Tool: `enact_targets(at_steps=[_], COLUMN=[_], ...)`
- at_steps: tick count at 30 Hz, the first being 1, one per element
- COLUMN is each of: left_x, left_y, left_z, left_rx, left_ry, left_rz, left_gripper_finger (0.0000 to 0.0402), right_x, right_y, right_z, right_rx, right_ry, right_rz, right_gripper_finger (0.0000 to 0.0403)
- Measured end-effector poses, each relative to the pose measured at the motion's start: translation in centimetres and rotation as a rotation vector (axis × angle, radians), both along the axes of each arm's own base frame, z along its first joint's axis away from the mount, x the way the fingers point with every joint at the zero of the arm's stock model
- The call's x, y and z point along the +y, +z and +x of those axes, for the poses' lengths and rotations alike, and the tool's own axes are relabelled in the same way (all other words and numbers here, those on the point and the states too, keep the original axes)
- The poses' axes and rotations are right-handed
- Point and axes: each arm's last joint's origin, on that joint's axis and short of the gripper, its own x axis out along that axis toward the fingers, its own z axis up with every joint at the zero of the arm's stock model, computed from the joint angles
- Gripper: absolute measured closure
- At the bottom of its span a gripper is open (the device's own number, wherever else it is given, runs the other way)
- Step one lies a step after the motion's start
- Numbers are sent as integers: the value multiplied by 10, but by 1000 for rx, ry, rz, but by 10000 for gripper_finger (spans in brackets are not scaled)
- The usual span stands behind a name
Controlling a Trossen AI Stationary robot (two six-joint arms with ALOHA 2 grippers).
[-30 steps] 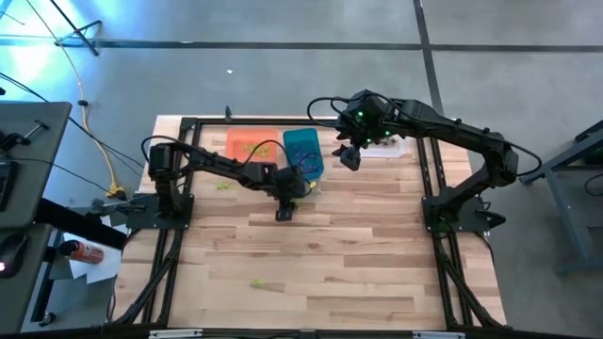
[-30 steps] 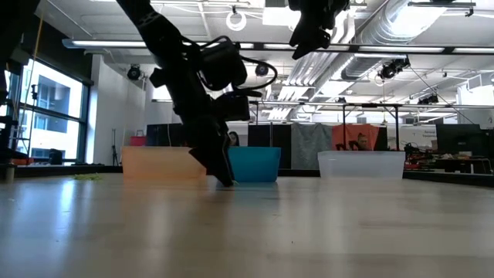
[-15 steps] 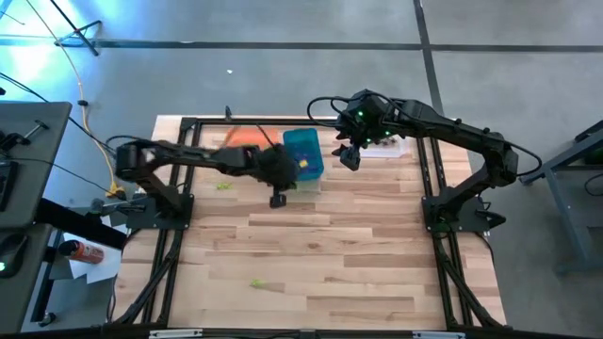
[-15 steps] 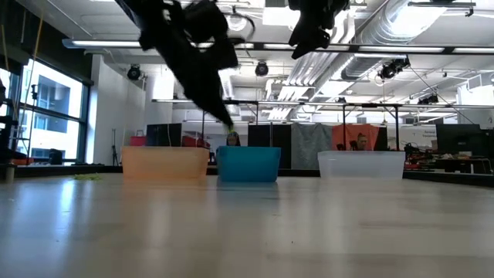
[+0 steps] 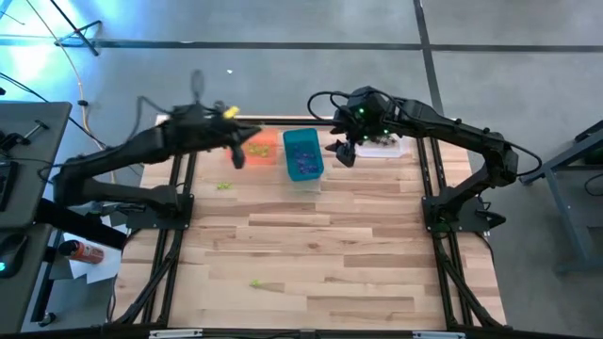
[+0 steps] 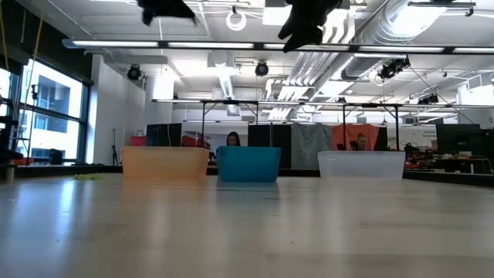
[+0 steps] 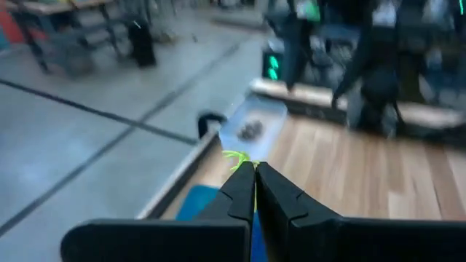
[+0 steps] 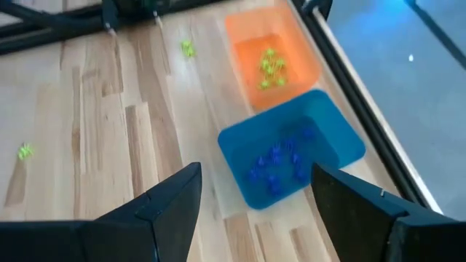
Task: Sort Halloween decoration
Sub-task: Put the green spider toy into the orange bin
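Observation:
The Halloween decoration shows as tiny spidery trinkets. Yellow-green ones lie in the orange bin (image 8: 273,54), purple ones in the teal bin (image 8: 291,156), and dark ones in the clear bin (image 7: 251,127). Two loose yellow-green ones (image 5: 224,185) (image 5: 256,282) lie on the table. My left gripper (image 5: 237,158) hangs high by the orange bin's (image 5: 264,146) left edge, shut on a yellow-green trinket (image 7: 237,158). My right gripper (image 8: 255,193) hovers open and holds nothing, between the teal bin (image 5: 302,155) and the clear bin (image 5: 382,146). My left gripper pinches one yellow-green trinket (image 7: 238,159) between its two fingertips (image 7: 244,178). The spidery legs stick out past the tips. The trinket is lifted well clear of the table and the bins.
The three bins stand in a row along the table's far edge, orange at the left (image 6: 164,163), teal in the middle (image 6: 248,163), clear at the right (image 6: 361,164). Bare wooden tabletop (image 5: 358,254) stretches from the bins to the near edge.
My left gripper has risen from the tabletop in front of the teal bin. It has swung up toward the far left, to a place high by the orange bin. My right gripper has kept its place.

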Motion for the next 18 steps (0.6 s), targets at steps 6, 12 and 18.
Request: enact_targets(at_steps=[6, 12, 18], left_x=[-16, -19, -7], left_y=[13, 15, 9], left_z=[-33, -43, -34], left_rx=[-127, -176, -221], left_ry=[4, 14, 225], left_rz=[9, -14, -203], left_gripper_finger=[401, 401, 401], right_x=[-2, -2, -2], right_y=[5, 7, 7], right_z=[4, 6, 6], right_rx=[-67, -90, -89], right_ry=[1, 2, 2], right_rz=[-26, -35, -34], right_gripper_finger=[147, 147, 147])
